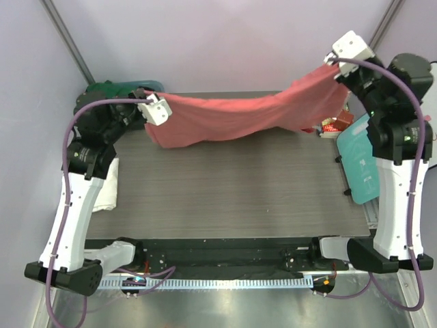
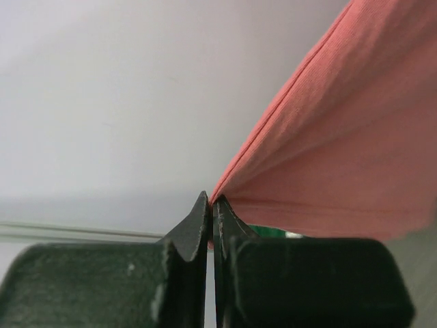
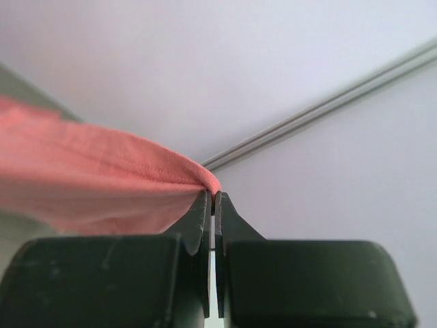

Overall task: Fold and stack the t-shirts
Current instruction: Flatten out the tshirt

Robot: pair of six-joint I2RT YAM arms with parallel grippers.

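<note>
View from above: coral-red t-shirt (image 1: 246, 113), held in the air above the far edge of the table (image 1: 232, 184), sagging in the middle, its lower folds drooping toward the far left part of the table top. Left pincer (image 1: 146, 93), above the far left corner of the table, pressed together on one corner of the cloth. Right pincer (image 1: 334, 65), higher, above the far right corner of the table, pressed together on the opposite corner. White t-shirt (image 1: 109, 186), folded, lying flat at the left edge of the table, partly hidden by the left arm. Dark green t-shirt (image 1: 113, 89), bunched beyond the far left corner of the table, mostly behind the left arm. Teal tub (image 1: 360, 164), tilted at the right edge of the table. Small red-and-white item (image 1: 334, 125) at the far right corner of the table, below the raised cloth; kind not discernible.

View from the left wrist: dark fingers of the left pincer (image 2: 212, 201) closed tight, a pinch of coral-red t-shirt (image 2: 341, 150) caught at the very tips, the cloth fanning up and to the right with a seam along its upper edge. Sliver of green below the cloth. Pale wall (image 2: 102, 102) behind.

View from the right wrist: right pincer (image 3: 213, 198) likewise closed tight, nipping a stitched hem of the coral-red t-shirt (image 3: 102, 178), the cloth trailing off to the left.
</note>
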